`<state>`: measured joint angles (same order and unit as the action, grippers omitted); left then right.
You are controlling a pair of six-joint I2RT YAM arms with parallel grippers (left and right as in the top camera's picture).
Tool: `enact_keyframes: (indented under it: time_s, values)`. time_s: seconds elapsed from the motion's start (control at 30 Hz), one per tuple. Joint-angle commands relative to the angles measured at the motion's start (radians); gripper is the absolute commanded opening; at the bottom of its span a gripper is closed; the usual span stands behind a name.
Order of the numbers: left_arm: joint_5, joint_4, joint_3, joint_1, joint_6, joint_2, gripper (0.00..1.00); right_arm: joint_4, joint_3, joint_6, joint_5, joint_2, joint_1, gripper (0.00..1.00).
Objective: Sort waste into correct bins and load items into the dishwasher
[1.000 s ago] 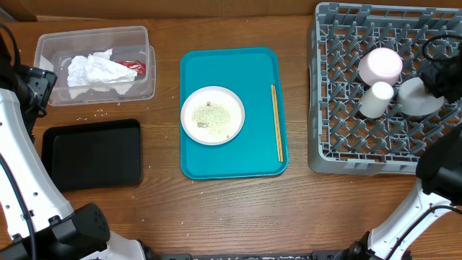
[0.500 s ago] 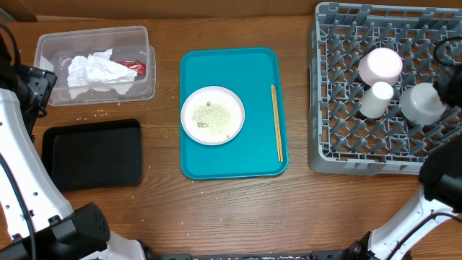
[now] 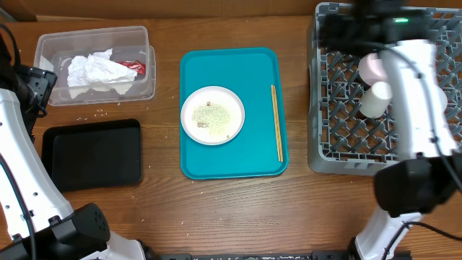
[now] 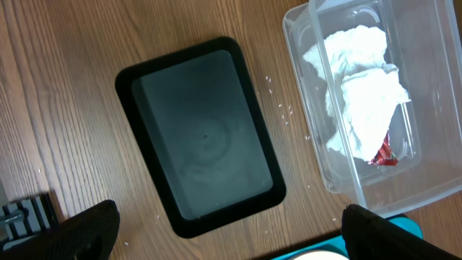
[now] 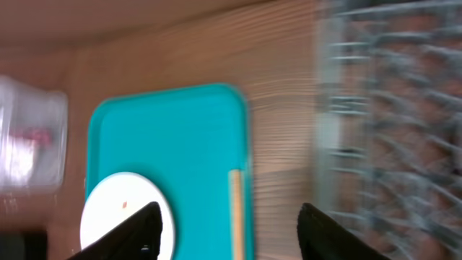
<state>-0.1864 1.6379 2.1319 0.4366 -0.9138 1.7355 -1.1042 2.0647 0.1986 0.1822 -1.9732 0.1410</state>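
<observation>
A white plate with rice on it lies on the teal tray, and wooden chopsticks lie along the tray's right side. The clear tub holds a crumpled napkin and a red wrapper. Below the tub sits the black tray. The grey dish rack holds a pink cup and a white cup, both partly under my right arm. My right gripper hangs open and bare over the rack's far left corner. Above the black tray, my left gripper is wide open.
Loose rice grains are scattered on the wood between the tub and the black tray. My left arm stands at the table's left edge. The right wrist view is blurred by motion.
My right arm has swung from the rack's right side across to its far left corner, and its jaws have opened. The left arm has not moved.
</observation>
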Motion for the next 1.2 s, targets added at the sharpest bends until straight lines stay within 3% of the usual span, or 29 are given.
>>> enact_keyframes:
  time_s: [0.0,0.3,0.4,0.47,0.57,0.73,0.9,1.07,1.17]
  values:
    - [-0.004,0.000,-0.005,0.002,0.009,0.006,1.00,0.013,0.009,-0.017,-0.100,-0.064,0.121,0.63]
    - [-0.004,0.000,-0.005,0.002,0.009,0.006,1.00,0.038,0.005,-0.016,-0.219,-0.224,0.322,0.71]
    - [-0.004,0.000,-0.005,0.002,0.009,0.006,1.00,0.053,0.005,-0.011,-0.219,-0.228,0.343,0.82]
    - [-0.004,0.000,-0.005,0.002,0.009,0.006,1.00,0.062,0.019,0.018,-0.221,-0.216,0.344,0.97]
    - [-0.004,0.000,-0.005,0.002,0.009,0.006,1.00,0.051,0.069,0.042,-0.261,-0.191,0.322,1.00]
    - [-0.004,0.000,-0.005,0.002,0.009,0.006,1.00,-0.027,0.222,0.040,-0.300,-0.138,0.223,1.00]
    - [-0.004,0.000,-0.005,0.002,0.009,0.006,1.00,-0.057,0.315,0.042,-0.345,-0.100,0.027,1.00]
    - [-0.004,0.000,-0.005,0.002,0.009,0.006,1.00,-0.112,0.311,0.175,-0.242,-0.097,-0.175,1.00]
    - [-0.004,0.000,-0.005,0.002,0.009,0.006,1.00,-0.161,0.311,0.177,-0.124,-0.099,-0.298,1.00]
